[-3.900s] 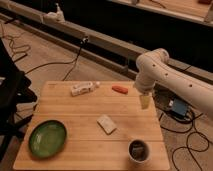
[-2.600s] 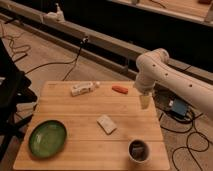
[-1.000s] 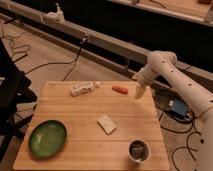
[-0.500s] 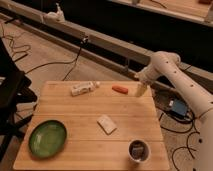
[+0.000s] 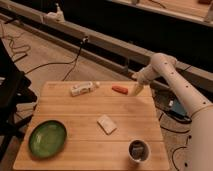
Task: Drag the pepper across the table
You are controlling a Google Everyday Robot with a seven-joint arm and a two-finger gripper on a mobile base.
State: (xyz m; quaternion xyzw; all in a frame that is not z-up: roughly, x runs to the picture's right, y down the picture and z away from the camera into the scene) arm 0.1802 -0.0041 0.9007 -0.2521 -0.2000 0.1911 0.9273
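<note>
One arm [image 5: 172, 82]: white and jointed - it reaches in from the right and bends down toward the far right corner of the tabletop [image 5: 75, 112].
Hand [image 5: 135, 90]: low over the far right edge of the tabletop, slanted down and to the left; released, grasping nothing.
Pepper [image 5: 119, 89]: small and orange-red, lying flat near the far edge, right of the middle, its length running roughly left to right. It sits just beside the hand's tip, on its left; whether the two touch cannot be told.
White bottle [image 5: 82, 89]: on its side near the far edge, left of the pepper and apart from it.
Pale block [image 5: 106, 124]: flat near the middle of the tabletop, turned at an angle.
Green plate [image 5: 47, 138]: at the near left corner, nothing on it.
Cup [image 5: 138, 150]: dark inside, upright near the near right edge - well apart from the pepper.
Floor [image 5: 45, 50]: cables [image 5: 50, 63] trail across it beyond the tabletop.
</note>
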